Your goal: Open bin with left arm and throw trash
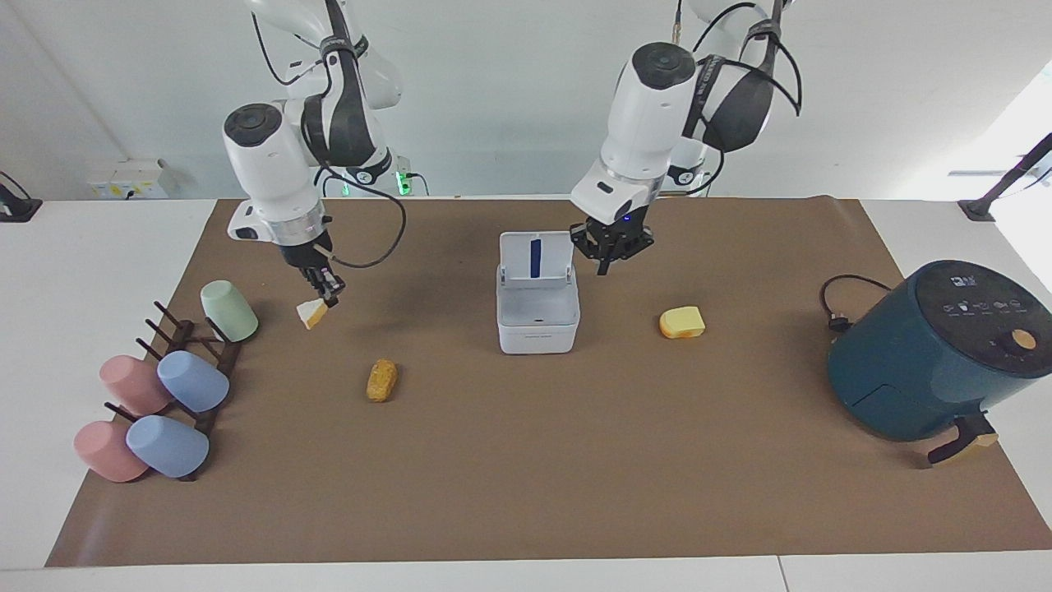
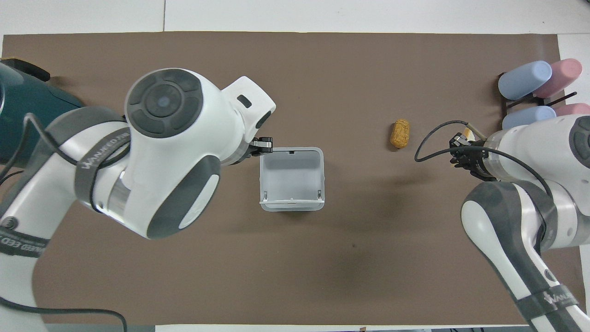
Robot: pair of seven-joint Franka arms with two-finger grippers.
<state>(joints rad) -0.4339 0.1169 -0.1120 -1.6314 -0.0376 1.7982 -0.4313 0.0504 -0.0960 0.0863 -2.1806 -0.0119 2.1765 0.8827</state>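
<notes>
The white bin (image 1: 538,333) (image 2: 322,177) stands mid-table with its lid (image 1: 536,259) swung upright and nothing visible inside. My left gripper (image 1: 605,265) (image 2: 263,144) hangs shut and holding nothing, in the air just beside the raised lid toward the left arm's end. My right gripper (image 1: 328,297) (image 2: 461,148) is shut on the pale bread wedge (image 1: 312,313) (image 2: 469,133), lifted off the mat beside the green cup (image 1: 228,311). The brown nugget (image 1: 381,380) (image 2: 400,133) lies on the mat. The yellow chunk (image 1: 682,322) lies beside the bin; the left arm hides it from overhead.
A teal air fryer (image 1: 929,353) (image 2: 23,120) with its cord stands at the left arm's end. A dark rack with pink and blue cups (image 1: 164,403) (image 2: 530,80) sits at the right arm's end. A brown mat (image 1: 526,477) covers the table.
</notes>
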